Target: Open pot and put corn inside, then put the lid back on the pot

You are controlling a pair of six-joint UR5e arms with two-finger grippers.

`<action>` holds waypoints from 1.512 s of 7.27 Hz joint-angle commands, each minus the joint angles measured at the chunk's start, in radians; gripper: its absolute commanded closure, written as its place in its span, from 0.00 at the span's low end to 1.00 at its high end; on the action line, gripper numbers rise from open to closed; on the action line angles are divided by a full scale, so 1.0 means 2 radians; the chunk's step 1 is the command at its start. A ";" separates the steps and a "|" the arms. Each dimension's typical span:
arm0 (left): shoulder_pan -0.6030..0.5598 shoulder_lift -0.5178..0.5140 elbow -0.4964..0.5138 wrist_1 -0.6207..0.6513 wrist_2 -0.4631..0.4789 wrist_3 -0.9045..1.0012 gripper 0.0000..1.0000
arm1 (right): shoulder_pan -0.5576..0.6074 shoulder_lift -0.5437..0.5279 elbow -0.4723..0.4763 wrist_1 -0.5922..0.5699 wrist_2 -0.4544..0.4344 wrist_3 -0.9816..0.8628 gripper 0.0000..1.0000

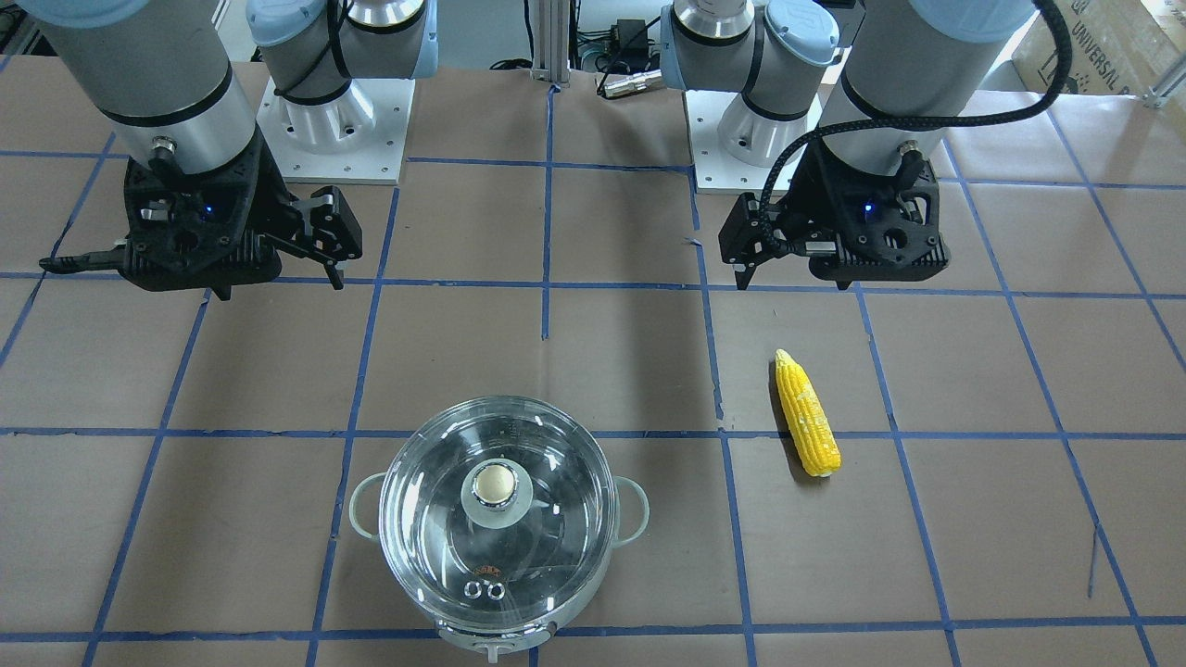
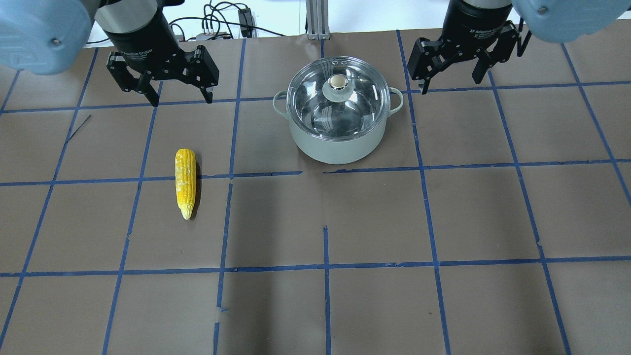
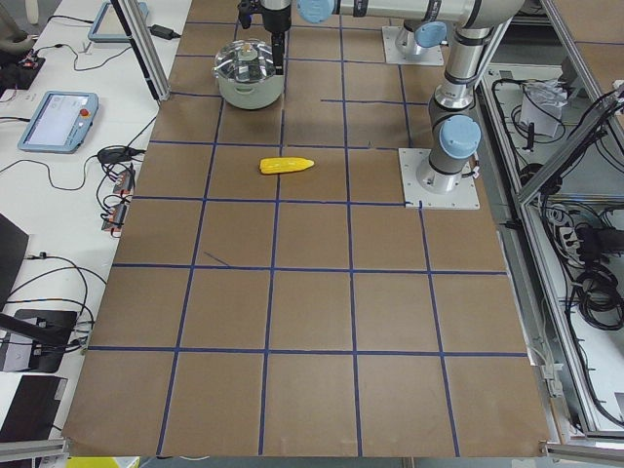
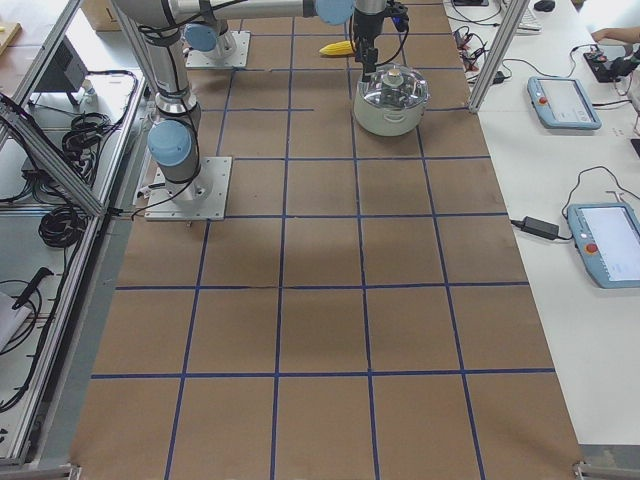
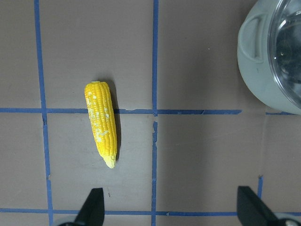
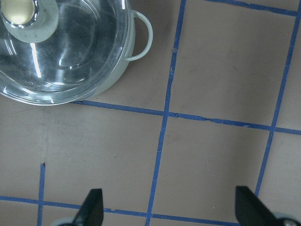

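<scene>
One round glass lid [image 2: 338, 101] caps the pot [image 2: 340, 146], bumpy tapered corn [image 2: 186, 183] lying apart.

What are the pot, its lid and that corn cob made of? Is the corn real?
The pot looks like metal: matte pale grey-green coat outside, mirror-bright inside. The lid seems clear glass: see-through and glinting. The corn is probably plastic or rubber: even bright yellow with pale worn patches, though I cannot be sure.

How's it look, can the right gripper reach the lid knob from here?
Likely yes. The right gripper is open beside the pot; the lid sits on top, its knob exposed, nothing between them.
</scene>
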 commanded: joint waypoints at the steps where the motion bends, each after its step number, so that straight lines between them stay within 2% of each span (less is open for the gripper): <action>1: -0.002 0.007 -0.013 0.004 -0.001 0.003 0.00 | 0.001 0.000 0.000 0.000 -0.001 0.001 0.00; 5: 0.004 -0.002 -0.012 0.006 -0.001 0.003 0.00 | 0.001 0.000 0.000 0.000 -0.001 0.002 0.00; 8: 0.047 -0.067 -0.009 0.011 0.003 0.023 0.00 | 0.001 0.000 0.000 -0.001 0.000 0.002 0.00; 10: 0.082 -0.085 -0.016 0.010 0.001 0.023 0.00 | 0.002 0.000 0.000 -0.001 -0.001 0.003 0.00; 11: 0.083 -0.094 -0.015 0.019 0.002 0.019 0.00 | 0.002 0.000 -0.001 -0.001 0.000 0.002 0.00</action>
